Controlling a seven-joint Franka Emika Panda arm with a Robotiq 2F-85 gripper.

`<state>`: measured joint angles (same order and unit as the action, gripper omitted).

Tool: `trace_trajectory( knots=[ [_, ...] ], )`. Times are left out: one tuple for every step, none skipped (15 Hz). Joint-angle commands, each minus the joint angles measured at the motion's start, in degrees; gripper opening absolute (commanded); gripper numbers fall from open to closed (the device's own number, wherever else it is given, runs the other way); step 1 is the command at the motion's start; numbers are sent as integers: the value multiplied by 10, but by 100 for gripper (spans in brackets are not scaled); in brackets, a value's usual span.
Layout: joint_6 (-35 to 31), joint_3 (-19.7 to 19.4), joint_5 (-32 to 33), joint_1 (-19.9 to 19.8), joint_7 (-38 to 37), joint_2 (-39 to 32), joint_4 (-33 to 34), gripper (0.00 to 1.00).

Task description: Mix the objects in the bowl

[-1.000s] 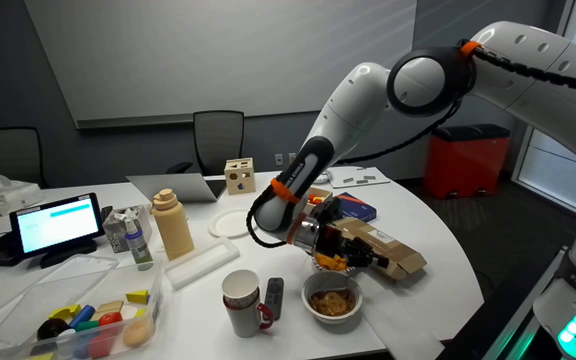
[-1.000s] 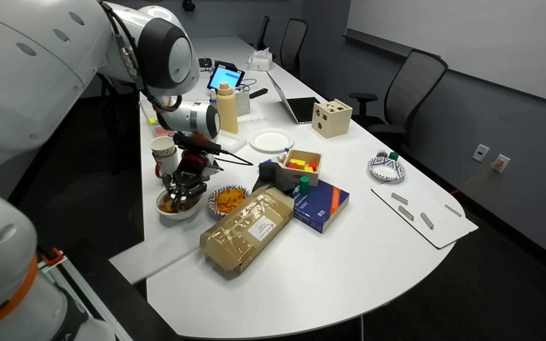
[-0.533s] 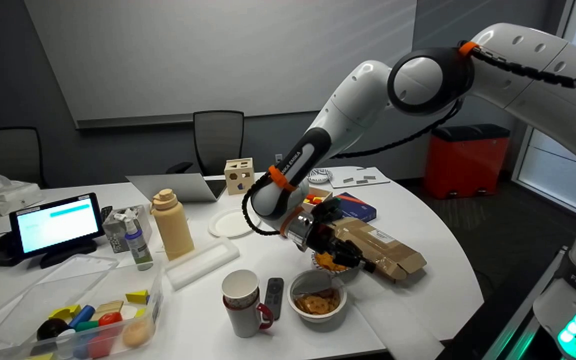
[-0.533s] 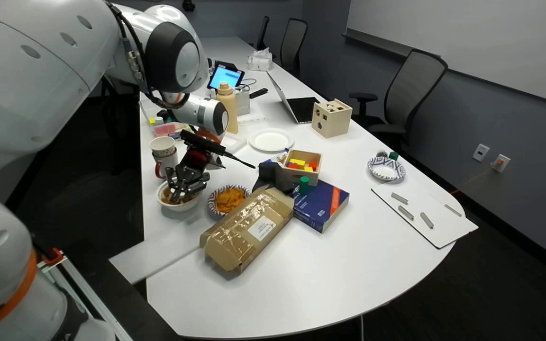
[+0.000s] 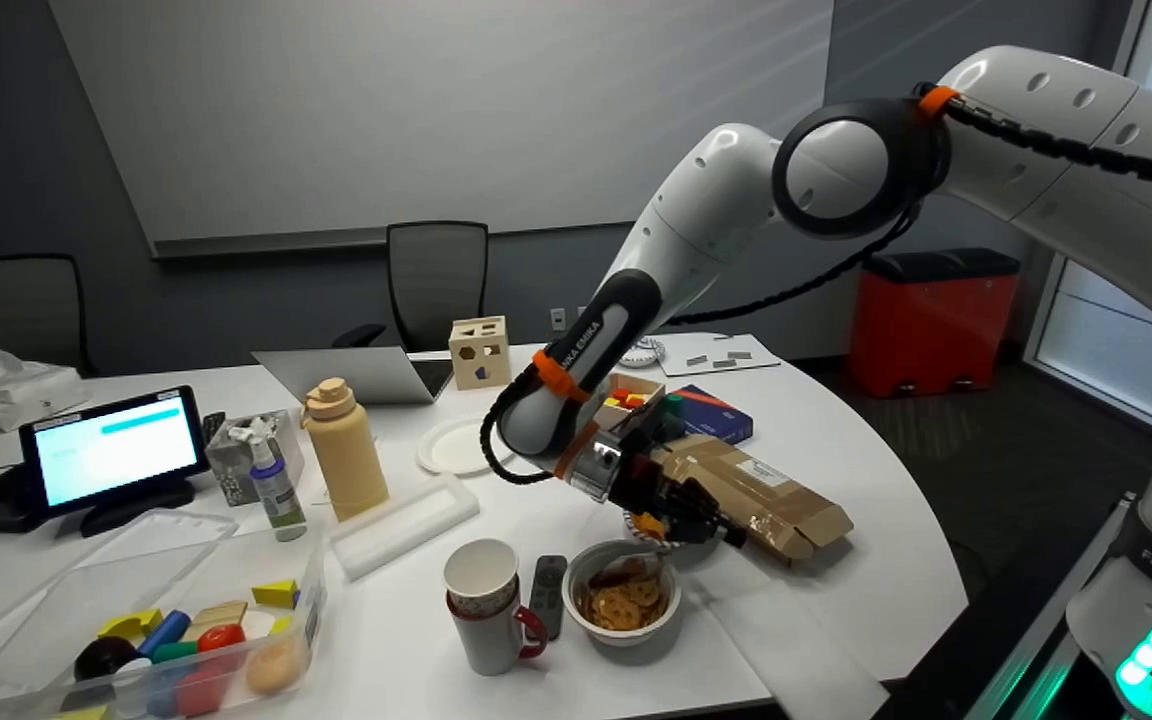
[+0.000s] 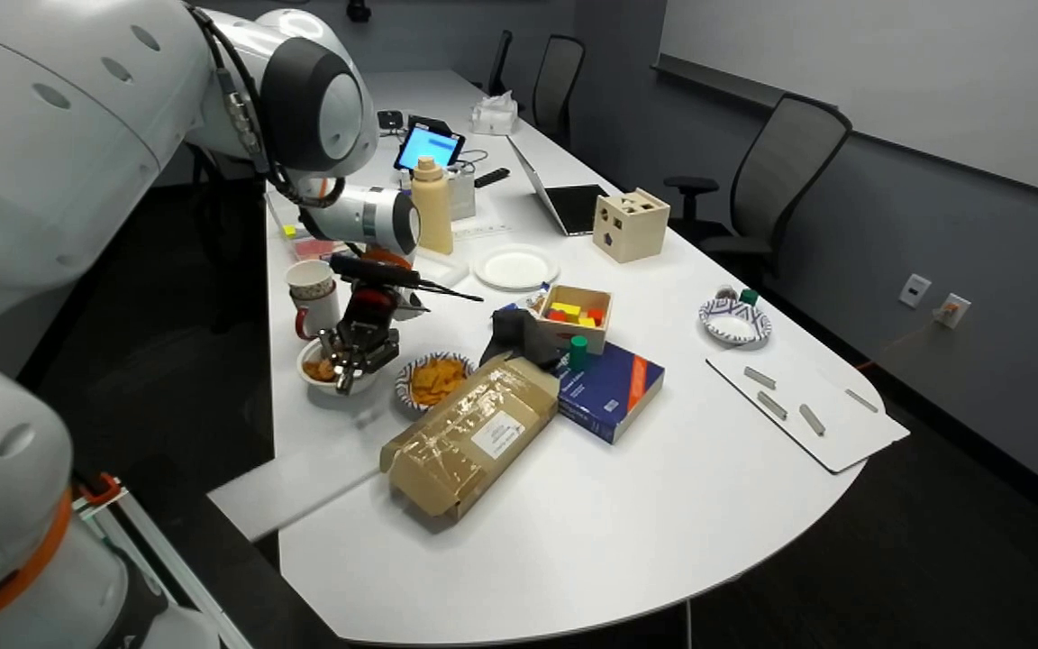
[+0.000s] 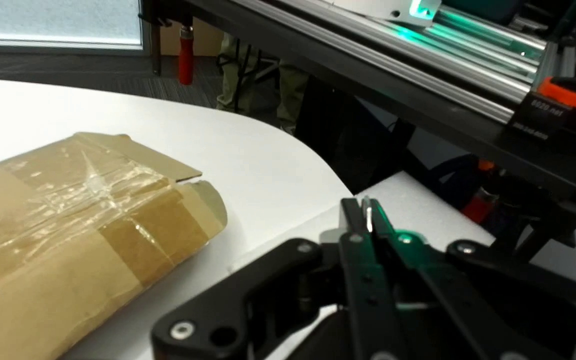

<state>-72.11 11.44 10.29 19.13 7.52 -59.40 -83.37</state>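
The bowl is white-rimmed and stands on the table beside the stacked mugs; it also shows in an exterior view, partly behind my gripper. The objects, orange-brown food pieces, are heaped in it. My gripper is low beside and above the bowl, tilted, and in an exterior view it covers part of the bowl. In the wrist view my gripper is shut on a thin shiny, clear-looking utensil. A clear part reaches into the bowl in an exterior view; its end among the pieces is hard to make out.
Stacked mugs and a dark remote stand close to the bowl. A patterned smaller bowl with orange contents and a cardboard box lie on its other side. A blue book is behind. The table edge is near.
The bowl has slid towards the mugs and remote. The pieces in it have shifted. My gripper has moved a little the same way and changed its tilt, still shut on the utensil.
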Motion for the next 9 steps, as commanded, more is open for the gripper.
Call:
trace_trajectory(
  knots=[
    [71, 4, 3, 4, 11, -13, 19, 1],
    [81, 7, -1, 2, 15, -13, 19, 1],
    [91, 11, -6, -2, 22, -15, 21, 1],
    [97, 14, -10, -5, 28, -17, 23, 1],
    [99, 17, -18, -9, 32, -17, 24, 1],
    [101, 19, -24, -12, 38, -18, 26, 1],
    [95, 21, -31, -16, 45, -19, 27, 1],
    [86, 24, -38, -21, 51, -15, 23, 1],
    [71, 25, -43, -25, 55, -9, 16, 1]
  ],
)
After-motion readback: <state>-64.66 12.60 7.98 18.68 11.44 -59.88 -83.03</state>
